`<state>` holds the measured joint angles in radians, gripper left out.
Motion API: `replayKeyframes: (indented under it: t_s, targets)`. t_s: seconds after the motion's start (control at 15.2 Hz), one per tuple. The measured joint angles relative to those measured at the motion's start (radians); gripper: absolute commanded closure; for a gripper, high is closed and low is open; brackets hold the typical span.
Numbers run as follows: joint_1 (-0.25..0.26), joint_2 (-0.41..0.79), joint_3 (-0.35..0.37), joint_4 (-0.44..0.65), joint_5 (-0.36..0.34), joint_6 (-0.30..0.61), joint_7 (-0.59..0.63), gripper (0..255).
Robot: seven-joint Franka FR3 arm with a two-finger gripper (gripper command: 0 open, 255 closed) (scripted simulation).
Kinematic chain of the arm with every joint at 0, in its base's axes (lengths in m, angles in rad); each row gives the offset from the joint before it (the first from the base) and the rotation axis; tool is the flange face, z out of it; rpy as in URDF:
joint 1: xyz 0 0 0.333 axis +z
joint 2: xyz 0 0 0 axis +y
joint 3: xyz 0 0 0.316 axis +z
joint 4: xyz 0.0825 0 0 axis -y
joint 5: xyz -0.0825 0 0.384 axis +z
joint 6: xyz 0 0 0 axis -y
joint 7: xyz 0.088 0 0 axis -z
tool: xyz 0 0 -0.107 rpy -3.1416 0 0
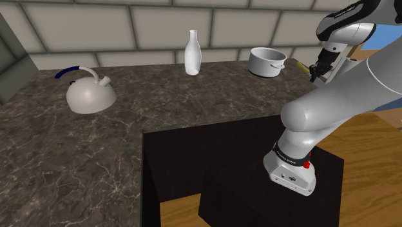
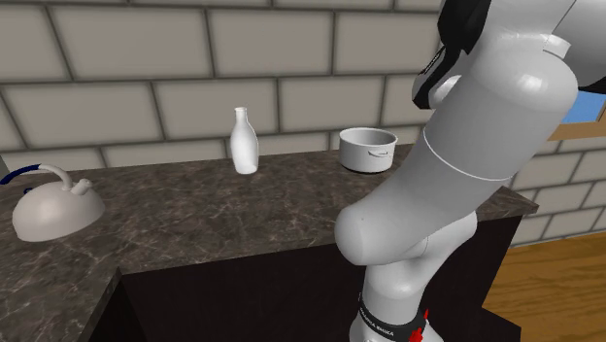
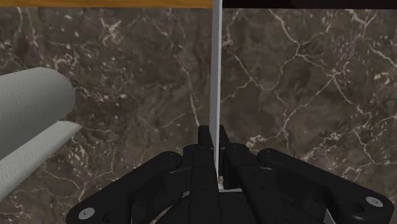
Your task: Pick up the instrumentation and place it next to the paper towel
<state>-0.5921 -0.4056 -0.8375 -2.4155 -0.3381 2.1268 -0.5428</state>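
In the wrist view my gripper (image 3: 213, 137) is shut on a thin, flat white instrument (image 3: 215, 70). It stands edge-on between the fingertips and reaches out ahead of them over the dark marble countertop (image 3: 305, 95). A white paper towel roll (image 3: 32, 108) lies on the counter off to one side of the gripper, apart from the instrument. From the shoulder camera the gripper (image 1: 317, 71) hangs over the counter's far right end, just right of the pot (image 1: 267, 61).
On the counter stand a white pot (image 2: 367, 149), a white bottle (image 1: 192, 53) against the brick wall, and a white kettle (image 1: 90, 95) with a blue handle at the left. The dark stand (image 1: 258, 174) sits in the counter's cut-out. A wooden floor lies to the right.
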Motion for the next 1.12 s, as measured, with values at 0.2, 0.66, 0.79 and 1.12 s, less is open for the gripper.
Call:
replayKeyframes:
  t_s: [0.2, 0.66, 0.79, 1.12]
  targets:
    - [0.011, 0.029, -0.021, -0.017, 0.009, 0.044, -0.008, 255]
    - [0.036, 0.095, -0.07, -0.071, 0.032, 0.157, -0.031, 255]
    - [0.05, 0.127, -0.093, -0.085, 0.049, 0.2, -0.047, 255]
    - [0.057, 0.144, -0.104, -0.092, 0.06, 0.222, -0.056, 255]
